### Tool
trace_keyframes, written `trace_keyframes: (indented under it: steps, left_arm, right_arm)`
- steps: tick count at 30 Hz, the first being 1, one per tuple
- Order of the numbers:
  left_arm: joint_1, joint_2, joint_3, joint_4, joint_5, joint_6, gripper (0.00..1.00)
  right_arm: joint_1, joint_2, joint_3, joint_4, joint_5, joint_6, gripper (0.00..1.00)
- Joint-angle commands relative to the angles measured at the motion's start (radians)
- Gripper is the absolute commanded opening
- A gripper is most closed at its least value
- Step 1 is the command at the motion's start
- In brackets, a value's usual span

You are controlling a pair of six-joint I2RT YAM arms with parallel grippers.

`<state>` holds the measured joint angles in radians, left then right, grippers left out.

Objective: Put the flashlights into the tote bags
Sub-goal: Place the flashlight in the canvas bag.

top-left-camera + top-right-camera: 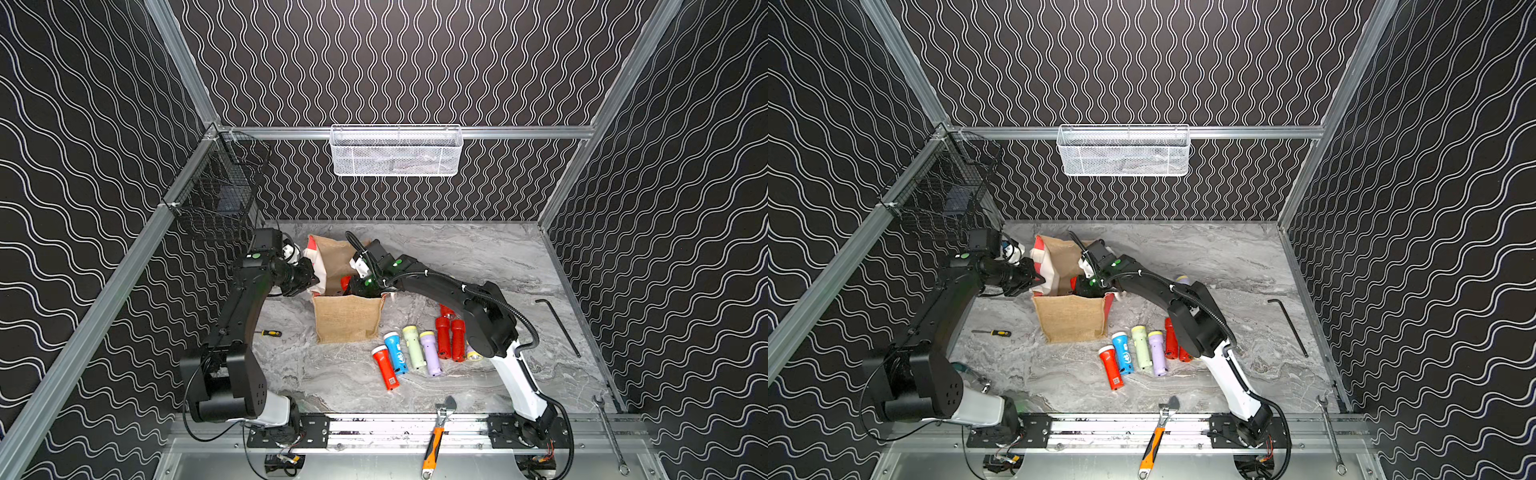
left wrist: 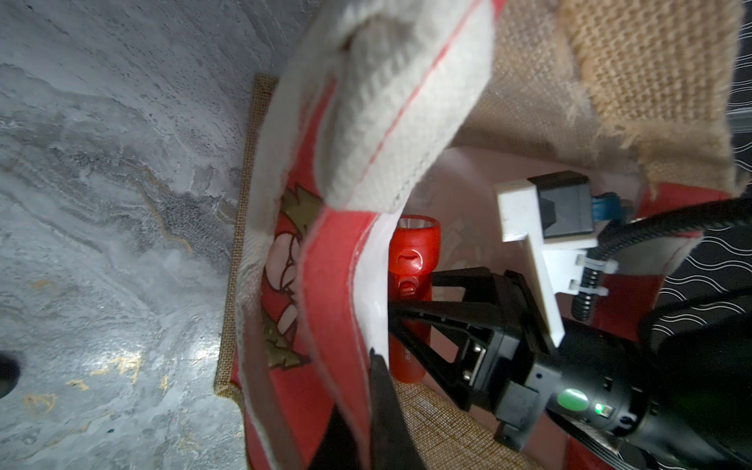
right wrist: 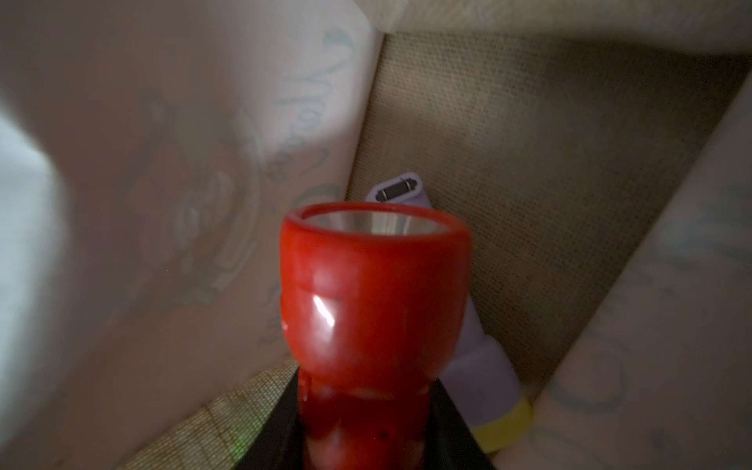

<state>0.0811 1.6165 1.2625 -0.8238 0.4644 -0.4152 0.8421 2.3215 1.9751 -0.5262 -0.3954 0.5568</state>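
Inside the tote bag (image 1: pixel 347 320), the right gripper (image 2: pixel 411 299) is pinching the red flashlight (image 3: pixel 374 293) by its slim handle, jaws pressed against either side. The flashlight's long axis is running across the claw, with the wide head sticking out to one side and the lens tilted up, the tail deeper in the bag. Just past that head a lilac flashlight (image 3: pixel 486 350) is lying against the burlap wall with its yellow-ringed end nearer the claw, so the red one is hanging close above or beside it; whether they are touching I cannot tell. The left gripper (image 1: pixel 311 277) is clamping the red-and-white side panel at the rim and pulling the mouth wide. Since the red flashlight is already below the rim, the coming move is probably turning on a plain release, and the tail is likely to land first and roll against the lilac one. The other flashlights (image 1: pixel 413 349) are lying side by side on the table (image 1: pixel 457 257) in front of the bag, close by the right arm's elbow and well apart from the left arm.
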Motion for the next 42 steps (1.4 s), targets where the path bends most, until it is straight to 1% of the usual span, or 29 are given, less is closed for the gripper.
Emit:
trace_keyframes:
  steps: [1,7,12,16,18,25,28,36,39,42]
  left_arm:
    - [0.0,0.006,-0.005,0.017,0.005,0.025,0.02]
    - [0.001,0.0,-0.01,0.019,-0.008,0.029,0.02]
    - [0.002,0.009,-0.011,0.02,-0.009,0.029,0.02]
    - [0.0,0.012,-0.014,0.022,-0.011,0.029,0.02]
    - [0.0,0.013,-0.014,0.022,-0.009,0.03,0.02]
    - [0.001,0.012,-0.017,0.025,-0.012,0.028,0.02]
    - [0.001,0.01,-0.017,0.024,-0.01,0.029,0.02]
    - [0.001,0.002,-0.017,0.023,-0.011,0.029,0.02]
    - [0.0,0.005,-0.016,0.023,-0.01,0.029,0.02]
    - [0.001,0.006,-0.013,0.022,-0.01,0.028,0.02]
  right_arm:
    - [0.005,0.013,-0.02,-0.049,0.026,-0.02,0.29]
    - [0.02,0.036,-0.047,-0.1,0.059,-0.052,0.3]
    - [0.023,0.039,-0.062,-0.098,0.065,-0.056,0.3]
    - [0.023,0.04,-0.04,-0.104,0.086,-0.068,0.31]
    - [0.023,0.049,-0.014,-0.125,0.097,-0.075,0.34]
    - [0.023,0.058,0.043,-0.179,0.157,-0.107,0.48]
    - [0.022,0.046,0.054,-0.185,0.162,-0.121,0.57]
    - [0.02,-0.004,0.116,-0.188,0.141,-0.145,0.58]
    - [0.017,-0.046,0.143,-0.178,0.128,-0.161,0.59]
    - [0.012,-0.108,0.135,-0.142,0.107,-0.169,0.61]
